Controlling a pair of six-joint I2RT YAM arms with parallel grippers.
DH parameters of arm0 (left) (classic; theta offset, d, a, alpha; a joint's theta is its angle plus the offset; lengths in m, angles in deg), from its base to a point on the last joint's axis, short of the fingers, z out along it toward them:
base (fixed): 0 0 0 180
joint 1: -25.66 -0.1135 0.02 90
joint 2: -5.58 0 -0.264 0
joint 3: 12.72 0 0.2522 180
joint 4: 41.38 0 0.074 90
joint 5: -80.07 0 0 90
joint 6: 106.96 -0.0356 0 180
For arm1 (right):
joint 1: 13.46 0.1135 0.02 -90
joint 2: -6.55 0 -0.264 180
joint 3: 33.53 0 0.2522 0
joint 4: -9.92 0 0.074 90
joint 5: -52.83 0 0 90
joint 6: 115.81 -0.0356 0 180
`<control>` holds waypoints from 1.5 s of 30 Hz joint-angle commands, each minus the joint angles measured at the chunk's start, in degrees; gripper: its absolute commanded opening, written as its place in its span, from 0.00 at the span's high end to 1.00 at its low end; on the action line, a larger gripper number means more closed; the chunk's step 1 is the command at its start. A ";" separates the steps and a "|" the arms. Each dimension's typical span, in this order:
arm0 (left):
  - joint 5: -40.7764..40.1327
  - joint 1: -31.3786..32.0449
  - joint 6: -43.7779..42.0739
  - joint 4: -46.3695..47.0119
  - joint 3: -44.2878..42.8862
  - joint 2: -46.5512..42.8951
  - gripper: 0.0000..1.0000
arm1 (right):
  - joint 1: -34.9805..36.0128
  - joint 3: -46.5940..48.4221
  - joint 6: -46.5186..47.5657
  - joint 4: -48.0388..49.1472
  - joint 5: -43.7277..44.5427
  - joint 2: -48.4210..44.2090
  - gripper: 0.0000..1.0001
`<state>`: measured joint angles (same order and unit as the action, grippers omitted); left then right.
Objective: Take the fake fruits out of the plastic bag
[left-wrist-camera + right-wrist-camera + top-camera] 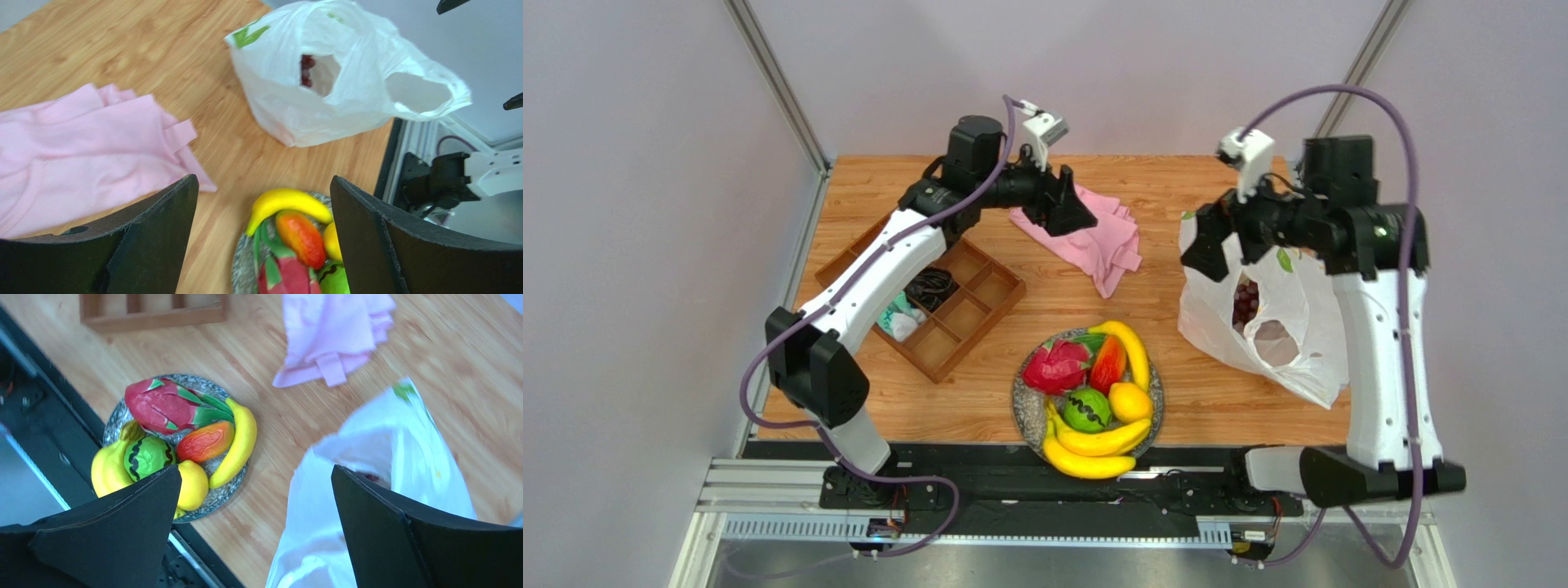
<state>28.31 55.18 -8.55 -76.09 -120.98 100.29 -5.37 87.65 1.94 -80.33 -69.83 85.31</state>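
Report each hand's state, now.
Left hand: open, holding nothing, above the pink cloth.
Right hand: open, holding nothing, above the plastic bag.

Bright, even, diffuse light falls from above. Shadows on the table (1161,184) are short and soft, deepest inside the wooden tray (977,288) compartments and under the pink cloth (1093,245) edges. The plastic bag (1314,337) glows almost white, its folds partly washed out in the left wrist view. Faint glare lines the bananas (1100,453). Both wrist views show the left gripper (263,184) and right gripper (256,474) as black, soft-edged shapes close to the lens. Fruit at the left wrist view's bottom edge is slightly blurred.
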 commanded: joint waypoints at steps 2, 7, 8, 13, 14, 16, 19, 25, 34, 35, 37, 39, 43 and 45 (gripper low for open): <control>2.72 7.55 6.09 6.00 -11.20 6.78 0.05 | -14.58 -9.31 -16.56 3.35 2.60 -6.68 0.00; 1.94 13.19 12.68 9.79 -21.15 18.82 0.02 | -22.07 -14.15 -18.34 2.50 2.08 -6.88 0.05; 1.06 14.50 12.95 9.35 -24.56 20.49 0.02 | -22.25 -15.47 -18.87 3.09 1.47 -7.04 0.05; -0.02 16.27 12.25 9.87 -28.72 26.83 0.02 | -22.86 -24.70 -24.22 11.78 -6.26 -6.26 0.06; 0.43 16.62 12.16 10.22 -28.99 27.44 0.01 | -23.04 -25.75 -25.01 12.50 -8.01 -4.16 0.06; 1.74 17.06 11.11 10.14 -28.90 29.11 0.01 | -24.70 -25.50 -26.77 13.03 -18.27 -1.69 0.07; 1.75 18.29 10.75 9.79 -28.29 30.97 0.01 | -28.92 -25.15 -30.71 12.60 -36.37 3.23 0.00; 0.17 22.94 9.62 12.69 -28.53 32.63 0.01 | -32.36 -28.05 -32.06 10.15 -45.82 5.70 0.00; -3.78 27.26 1.63 10.33 -34.27 37.65 0.30 | -32.53 -30.08 -35.31 13.56 -39.68 4.56 0.00; -4.22 27.17 -0.12 6.92 -33.74 36.17 0.67 | -32.71 -29.81 -34.70 13.47 -37.67 4.73 0.00; -7.90 27.00 -2.42 3.56 -29.29 33.27 1.00 | -32.88 -29.11 -29.96 9.62 -32.84 6.04 0.00; -8.10 26.30 -4.71 1.71 -24.53 27.47 1.00 | -32.88 -29.89 -26.10 6.81 -22.40 6.32 0.00; -6.34 24.45 -7.86 -0.32 -12.68 18.68 1.00 | -34.55 -34.11 -21.36 4.78 -6.11 6.40 0.01; -6.42 24.27 -8.32 -1.11 -9.06 14.63 1.00 | -35.34 -34.03 -19.31 2.58 0.38 8.86 0.05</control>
<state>21.86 80.45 -12.51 -75.45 -134.47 126.46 -39.07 54.53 -24.68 -73.20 -87.25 92.15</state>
